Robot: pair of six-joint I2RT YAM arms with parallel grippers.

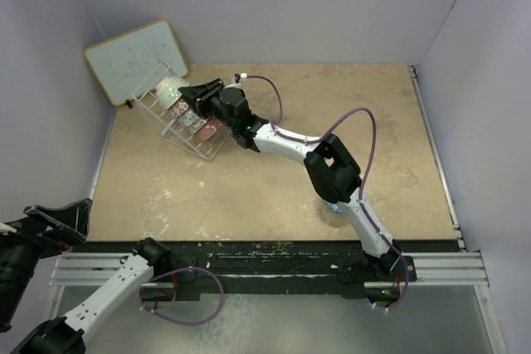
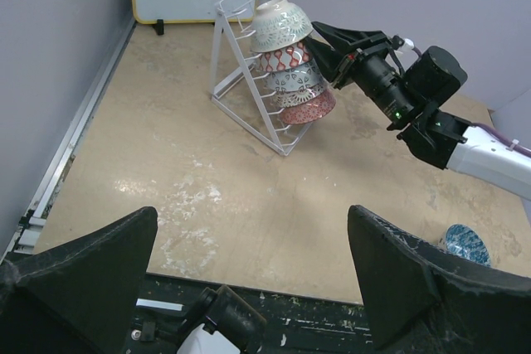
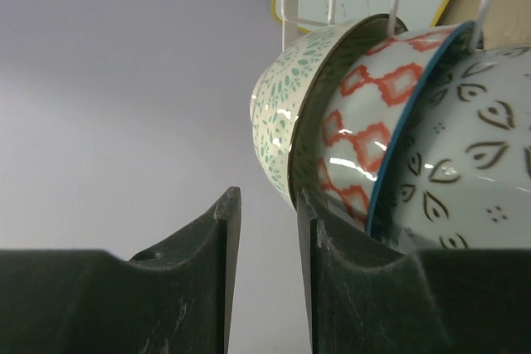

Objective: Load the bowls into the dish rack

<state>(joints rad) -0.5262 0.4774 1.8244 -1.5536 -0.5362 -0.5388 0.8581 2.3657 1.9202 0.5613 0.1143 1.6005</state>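
Got right jaws parted a bit, gripping nothing, just beside the rim of the cream-green bowl, topmost of 5 in the dish rack. Looks like an approach, so prob closing the jaws next. Could snag that rim if pulled out crooked, dragging the bowl off or tipping the wire rack w/ everything in it. Also spotted a blue bowl on the tabletop by the right arm's elbow, easy to clip on a low swing. Left jaws wide open, empty, at the near edge.
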